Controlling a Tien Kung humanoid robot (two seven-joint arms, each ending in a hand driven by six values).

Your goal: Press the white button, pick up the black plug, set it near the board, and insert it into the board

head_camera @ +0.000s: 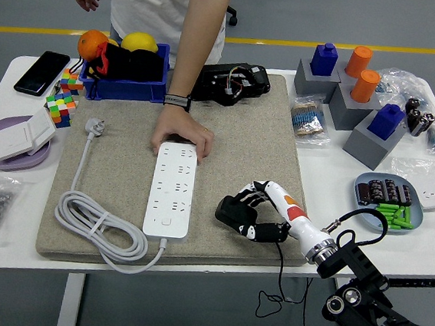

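A white power strip lies lengthwise on the beige mat, its white button near the front end. My right hand is shut on the black plug, held just above the mat to the right of the strip's front half. The plug's black cable hangs over the table's front edge. A person's hand rests on the strip's far end. My left hand is out of view.
The strip's white cord coils at the mat's front left, its own plug further back. A blue bin with fruit, a black adapter, grey blocks and a plate ring the mat.
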